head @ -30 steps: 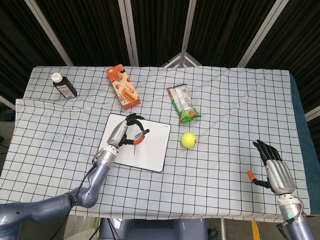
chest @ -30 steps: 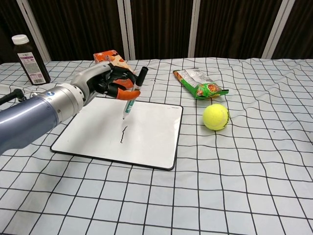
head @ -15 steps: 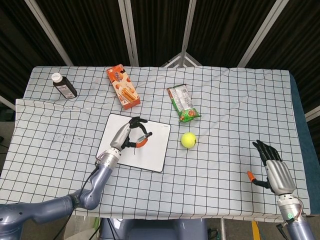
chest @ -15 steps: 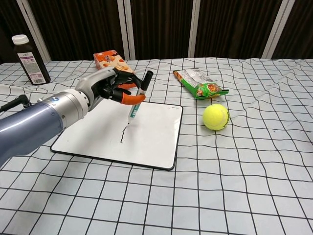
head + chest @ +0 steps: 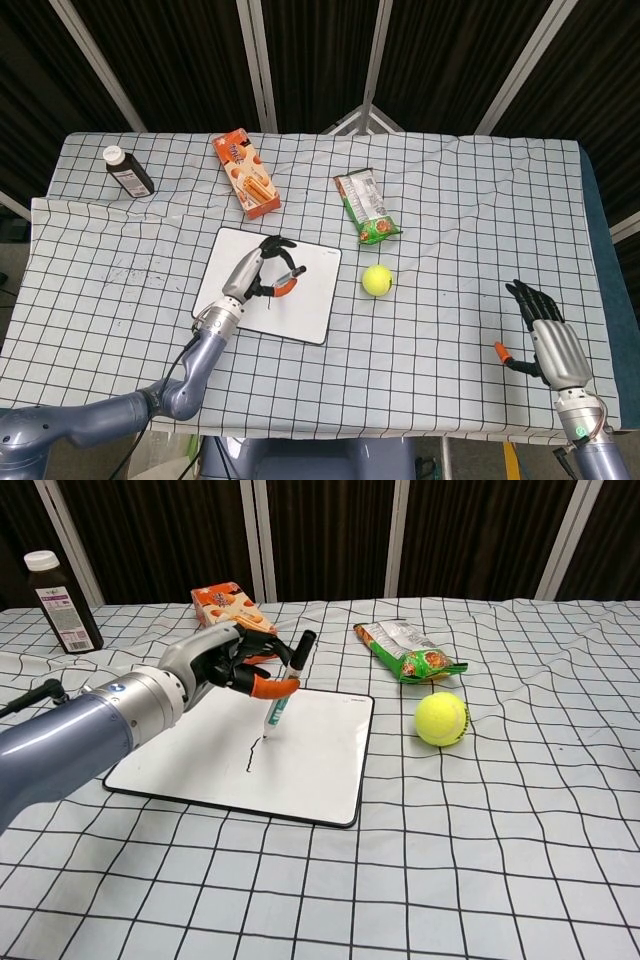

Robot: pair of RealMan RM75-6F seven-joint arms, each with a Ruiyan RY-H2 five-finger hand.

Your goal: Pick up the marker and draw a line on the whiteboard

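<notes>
- The left hand (image 5: 225,662) pinches the marker (image 5: 284,689) between its fingers, tilted, cap end up, tip down on the whiteboard (image 5: 310,765).
- A short dark line (image 5: 253,754) runs on the whiteboard from the marker's tip toward the near edge.
- The right hand (image 5: 548,340) hovers above the counter (image 5: 450,220) well apart from the board, fingers spread, holding nothing.
- A tennis ball (image 5: 441,718) lies just beside the whiteboard; a snack bag (image 5: 405,651), a carton (image 5: 226,602) and a bottle (image 5: 61,602) lie farther back.
</notes>
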